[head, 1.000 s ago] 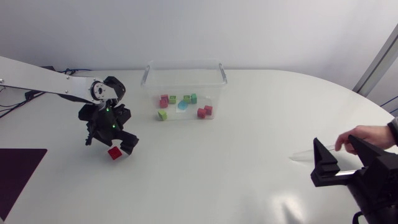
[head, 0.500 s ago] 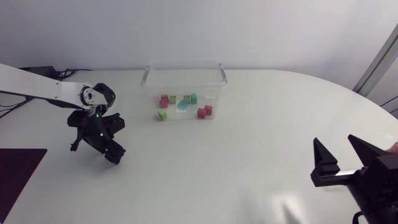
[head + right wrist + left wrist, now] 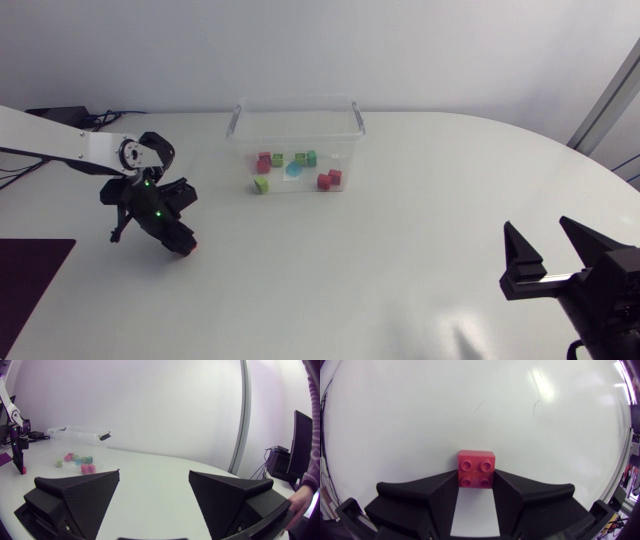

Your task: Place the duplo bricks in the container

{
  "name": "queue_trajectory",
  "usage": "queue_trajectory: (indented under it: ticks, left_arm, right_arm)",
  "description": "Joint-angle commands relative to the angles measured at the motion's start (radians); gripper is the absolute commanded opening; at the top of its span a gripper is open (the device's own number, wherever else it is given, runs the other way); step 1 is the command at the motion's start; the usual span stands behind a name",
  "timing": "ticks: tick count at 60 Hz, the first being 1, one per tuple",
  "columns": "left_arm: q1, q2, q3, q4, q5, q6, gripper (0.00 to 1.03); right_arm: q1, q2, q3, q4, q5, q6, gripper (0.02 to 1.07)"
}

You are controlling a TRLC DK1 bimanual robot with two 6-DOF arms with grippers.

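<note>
My left gripper (image 3: 178, 240) is clamped on a red brick (image 3: 476, 468), one finger pressed against each side, down at the white table (image 3: 400, 230) and well apart from the clear container (image 3: 297, 108). Red, green and blue bricks (image 3: 328, 180) lie inside it. My right gripper (image 3: 154, 473) gapes wide, holding nothing.

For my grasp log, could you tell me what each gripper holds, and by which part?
The left gripper pinches the red square plastic brick by opposite side walls; the right gripper holds nothing.
</note>
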Motion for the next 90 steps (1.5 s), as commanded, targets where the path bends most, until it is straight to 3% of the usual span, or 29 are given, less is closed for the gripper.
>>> queue_trajectory:
  ticks: [1,16,23,39,50,68,71,73,74,75,86,90]
  left_arm:
    - [0.004,0.0,-0.057,-0.017,0.021,0.031,0.25]
    - [-0.03,-0.192,0.003,-0.095,0.064,0.02,0.25]
    - [-0.091,-0.235,0.093,-0.187,0.08,-0.008,0.25]
    - [-0.214,-0.2,0.35,-0.262,0.083,-0.087,0.25]
    - [-0.258,-0.017,0.689,-0.365,0.083,-0.136,0.25]
    - [-0.327,0.426,1.469,-0.612,0.063,-0.189,0.27]
    - [-0.337,0.508,1.611,-0.635,0.035,-0.21,0.31]
    - [-0.354,0.569,1.723,-0.672,0.003,-0.215,0.66]
    - [-0.36,0.589,1.756,-0.692,0.003,-0.215,0.89]
    - [-0.361,0.598,1.772,-0.702,0.003,-0.215,1.0]
    - [-0.369,0.779,2.135,-0.843,-0.049,-0.218,1.0]
    - [-0.367,0.773,2.106,-0.856,-0.052,-0.219,1.0]
  right_arm:
    - [0.003,-0.007,-0.02,0.009,-0.008,-0.01,1.02]
    - [0.003,-0.007,-0.02,0.009,-0.008,-0.01,1.02]
    - [0.003,-0.007,-0.02,0.007,-0.008,-0.01,1.02]
    - [0.003,-0.007,-0.02,0.009,-0.008,-0.012,1.02]
    - [0.002,-0.007,-0.02,0.007,-0.008,-0.01,1.02]
    - [0.003,-0.007,-0.02,0.007,-0.008,-0.012,1.02]
    - [0.003,-0.007,-0.02,0.009,-0.008,-0.01,1.02]
    - [0.002,-0.007,-0.02,0.009,-0.008,-0.01,1.02]
    - [0.002,-0.007,-0.02,0.009,-0.008,-0.01,1.02]
    - [0.003,-0.007,-0.02,0.009,-0.008,-0.01,1.02]
    - [0.003,-0.007,-0.02,0.007,-0.008,-0.01,1.02]
    - [0.003,-0.007,-0.02,0.009,-0.008,-0.01,1.02]
